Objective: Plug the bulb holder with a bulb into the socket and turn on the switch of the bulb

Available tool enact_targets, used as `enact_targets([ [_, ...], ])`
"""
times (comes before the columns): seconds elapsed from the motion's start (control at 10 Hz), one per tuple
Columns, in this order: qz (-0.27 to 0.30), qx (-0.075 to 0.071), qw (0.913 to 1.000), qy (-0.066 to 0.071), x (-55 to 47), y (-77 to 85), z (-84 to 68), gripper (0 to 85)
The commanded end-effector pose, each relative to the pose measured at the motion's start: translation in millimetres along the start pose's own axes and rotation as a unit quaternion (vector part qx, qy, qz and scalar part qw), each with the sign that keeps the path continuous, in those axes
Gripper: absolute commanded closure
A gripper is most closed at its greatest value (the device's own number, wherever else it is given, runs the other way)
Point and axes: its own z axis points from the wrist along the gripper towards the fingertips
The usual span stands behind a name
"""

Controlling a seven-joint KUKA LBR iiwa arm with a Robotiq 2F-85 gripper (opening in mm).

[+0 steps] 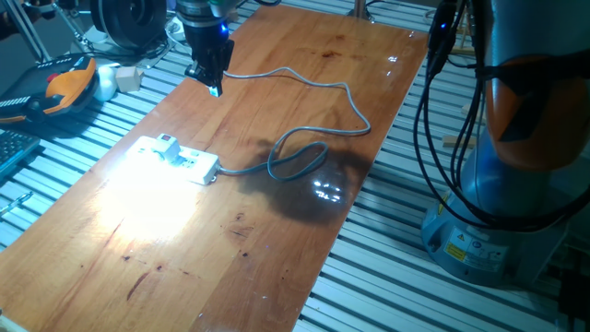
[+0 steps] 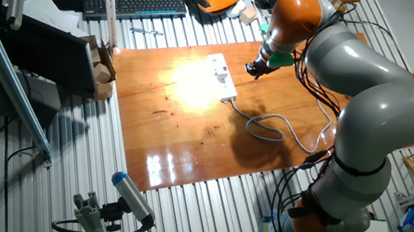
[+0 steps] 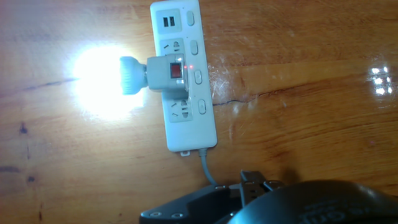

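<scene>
At the left of the hand view the bulb burns so bright that its round shape is lost in glare, which suggests the switch is already on and the task all but finished. It sticks out sideways from the bulb holder, a small boxy white plastic adapter with a red rocker on top, seated in a middle outlet of the socket, a long flat white power strip with smooth rounded buttons beside each outlet. Lying flat on the glossy, scratched wooden surface, the strip keeps the plug pushed straight down and stable. Its grey cable runs off in a loose loop, slack enough not to tug the strip. The tool hangs well above and apart from the strip, holding nothing; its jaws are together.
</scene>
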Motion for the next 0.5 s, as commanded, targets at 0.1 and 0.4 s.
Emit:
enact_targets([
  [0.1,0.001,0.004,1.0000,-0.002,-0.6,0.4,-0.4,85.0],
  [0.4,0.001,0.004,1.0000,-0.001,-2.0,0.7,-1.7,85.0],
])
